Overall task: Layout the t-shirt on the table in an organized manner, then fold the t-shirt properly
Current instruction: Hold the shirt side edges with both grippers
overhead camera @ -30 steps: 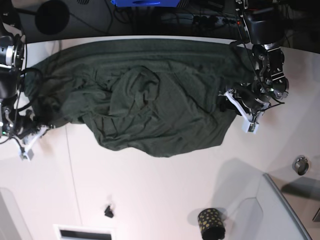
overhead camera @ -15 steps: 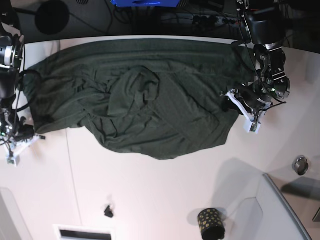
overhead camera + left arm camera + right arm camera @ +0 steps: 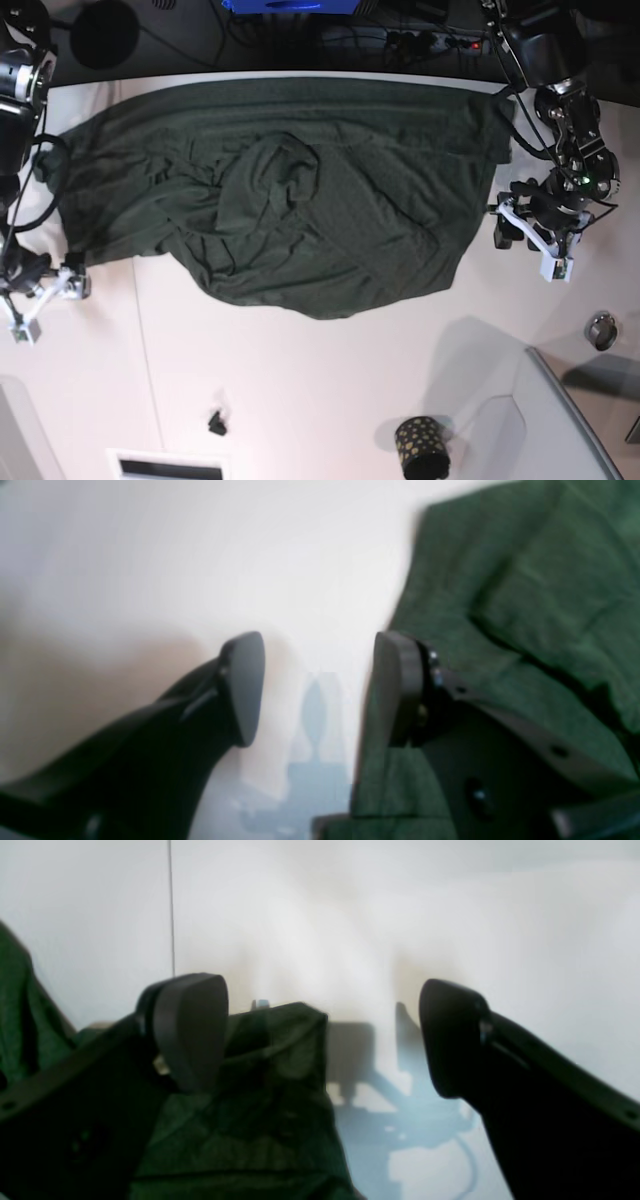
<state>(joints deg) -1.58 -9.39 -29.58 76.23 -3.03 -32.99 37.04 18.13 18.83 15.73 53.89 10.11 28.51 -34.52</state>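
Across the far half of the table [image 3: 330, 400], the t-shirt [image 3: 290, 190] is lying spread but rumpled in the middle. The base view alone is showing that. Beside its edges, the wrist views are showing the left gripper [image 3: 317, 687] and right gripper [image 3: 325, 1035] standing apart, gripping nothing.

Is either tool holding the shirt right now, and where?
Nothing is held. Both the left tool and the right tool are open, and the t-shirt lies loose on the table.
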